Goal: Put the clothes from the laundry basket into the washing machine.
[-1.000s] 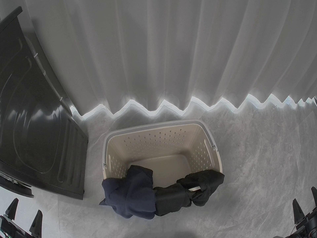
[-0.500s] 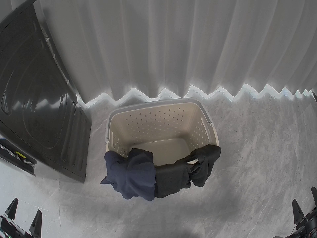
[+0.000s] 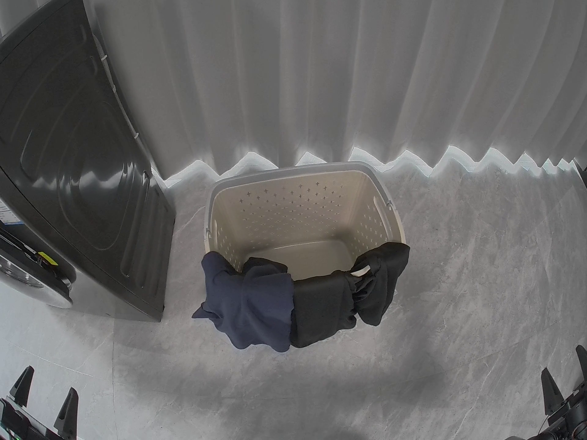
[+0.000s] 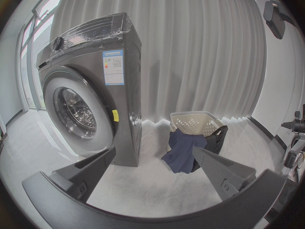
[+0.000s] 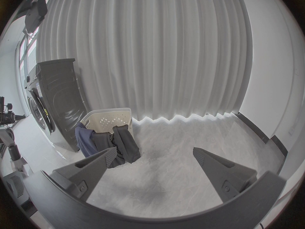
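A cream laundry basket [image 3: 299, 169] stands on the grey floor before the curtain. A navy garment [image 3: 254, 304] and a black garment [image 3: 324, 310] hang over its near rim. The inside looks bare. The dark washing machine [image 3: 73, 172] stands to the basket's left, and its round glass door [image 4: 74, 112] looks open. My left gripper [image 3: 47, 392] is low at the near left, open and holding nothing. At the near right, my right gripper [image 3: 562, 368] is open too. Both are well short of the basket [image 4: 193, 123], which also appears with the clothes [image 5: 105, 142] farther off.
A white pleated curtain [image 3: 342, 62] runs behind the basket and the machine. Bare grey floor [image 3: 477, 276] lies to the right of the basket and in front of it. A narrow gap separates the machine's side from the basket.
The whole head picture has shifted, so the camera moved: basket and machine now sit higher in view, and the machine's front edge shows. Clothes keep their places.
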You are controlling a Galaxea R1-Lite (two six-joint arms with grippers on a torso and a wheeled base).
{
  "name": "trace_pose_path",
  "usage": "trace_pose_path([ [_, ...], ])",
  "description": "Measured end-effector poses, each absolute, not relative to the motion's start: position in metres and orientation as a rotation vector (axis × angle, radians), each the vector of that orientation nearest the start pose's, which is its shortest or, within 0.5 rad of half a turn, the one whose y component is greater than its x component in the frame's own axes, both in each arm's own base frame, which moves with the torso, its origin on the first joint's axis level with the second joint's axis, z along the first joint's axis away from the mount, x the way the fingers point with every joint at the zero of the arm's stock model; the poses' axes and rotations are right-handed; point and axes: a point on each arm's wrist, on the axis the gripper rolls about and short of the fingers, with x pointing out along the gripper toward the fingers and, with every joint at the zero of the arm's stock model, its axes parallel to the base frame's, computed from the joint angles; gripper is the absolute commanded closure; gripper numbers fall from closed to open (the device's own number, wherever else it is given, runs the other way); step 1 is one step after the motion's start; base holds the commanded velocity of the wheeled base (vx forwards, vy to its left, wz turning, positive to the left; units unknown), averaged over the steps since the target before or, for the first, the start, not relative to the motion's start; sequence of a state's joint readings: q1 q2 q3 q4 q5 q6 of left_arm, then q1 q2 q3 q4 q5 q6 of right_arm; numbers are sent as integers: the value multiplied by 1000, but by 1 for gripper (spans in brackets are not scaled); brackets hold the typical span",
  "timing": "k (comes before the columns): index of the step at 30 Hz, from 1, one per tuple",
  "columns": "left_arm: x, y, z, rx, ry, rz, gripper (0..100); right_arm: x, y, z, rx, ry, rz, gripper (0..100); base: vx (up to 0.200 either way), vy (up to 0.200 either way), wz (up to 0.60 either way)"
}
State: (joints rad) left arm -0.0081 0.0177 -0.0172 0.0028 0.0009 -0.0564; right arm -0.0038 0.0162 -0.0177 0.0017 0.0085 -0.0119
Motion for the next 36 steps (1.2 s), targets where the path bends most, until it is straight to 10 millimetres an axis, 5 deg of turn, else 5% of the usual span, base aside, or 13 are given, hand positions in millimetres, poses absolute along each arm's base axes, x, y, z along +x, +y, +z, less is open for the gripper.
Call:
trace_pose_path([
  [36, -23, 0, 81, -58, 3, -7, 0, -23, 0, 81, -12, 0, 4, 0, 0, 200, 0],
])
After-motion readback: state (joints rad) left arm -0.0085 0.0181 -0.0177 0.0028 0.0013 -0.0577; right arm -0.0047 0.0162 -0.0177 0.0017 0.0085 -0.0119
